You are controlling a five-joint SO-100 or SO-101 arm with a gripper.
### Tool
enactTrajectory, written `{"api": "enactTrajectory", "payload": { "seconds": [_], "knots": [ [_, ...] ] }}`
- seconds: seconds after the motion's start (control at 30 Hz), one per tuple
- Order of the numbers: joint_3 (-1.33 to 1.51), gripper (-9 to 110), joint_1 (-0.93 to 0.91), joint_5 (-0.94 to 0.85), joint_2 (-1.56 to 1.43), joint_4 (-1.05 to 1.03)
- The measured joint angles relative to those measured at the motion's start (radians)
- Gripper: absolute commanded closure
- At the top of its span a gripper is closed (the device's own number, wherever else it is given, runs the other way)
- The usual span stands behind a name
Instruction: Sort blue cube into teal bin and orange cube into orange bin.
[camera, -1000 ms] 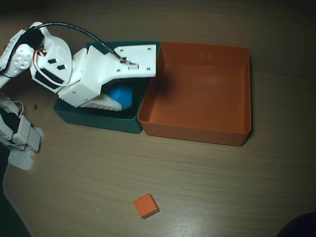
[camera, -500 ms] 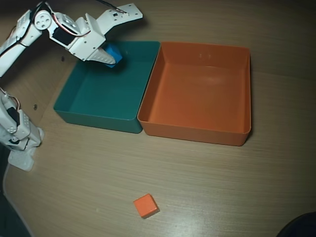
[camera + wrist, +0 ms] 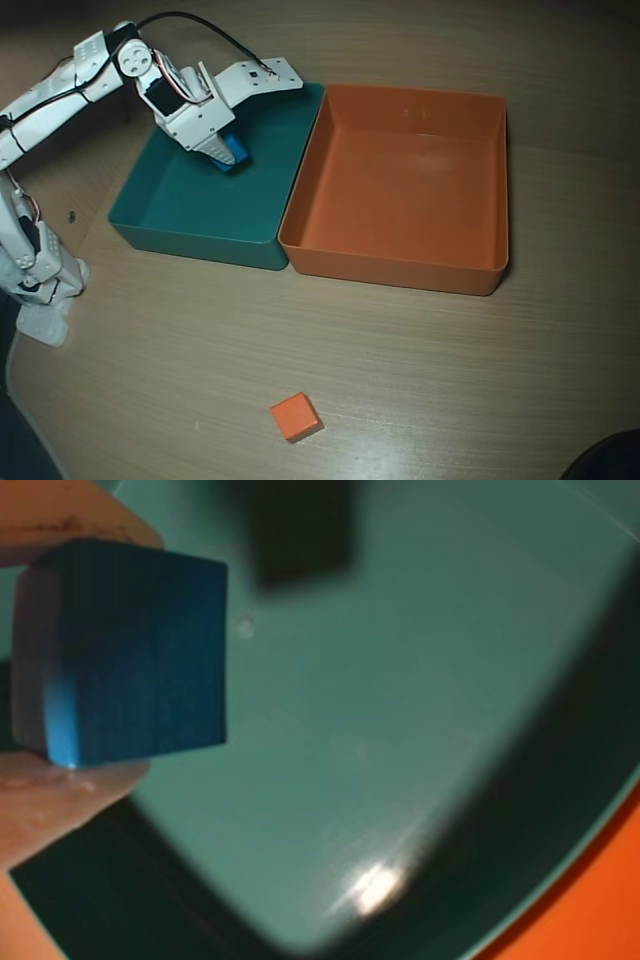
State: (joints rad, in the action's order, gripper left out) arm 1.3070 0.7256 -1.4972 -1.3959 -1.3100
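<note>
A white robot arm reaches from the left, its gripper [image 3: 231, 156] pinching the blue cube [image 3: 234, 152] above the teal bin [image 3: 180, 215]; whether the cube touches the floor is unclear. The orange bin [image 3: 400, 265] sits touching the teal one's right wall. The orange cube [image 3: 296, 416] lies on the wooden table [image 3: 450, 380], well apart.
</note>
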Motion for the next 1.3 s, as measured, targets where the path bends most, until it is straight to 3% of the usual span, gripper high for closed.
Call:
{"api": "enactTrajectory", "payload": {
  "seconds": [0.27,0.47,0.77,1.1,1.3],
  "knots": [
    [0.0,76,0.0,0.008,0.0,0.0],
    [0.0,66,-0.002,0.008,0.0,0.0],
    [0.0,73,-0.035,0.008,0.0,0.0],
    [0.0,107,-0.092,0.008,0.0,0.0],
    [0.0,106,-0.144,0.008,-0.023,0.0]
  ]
}}
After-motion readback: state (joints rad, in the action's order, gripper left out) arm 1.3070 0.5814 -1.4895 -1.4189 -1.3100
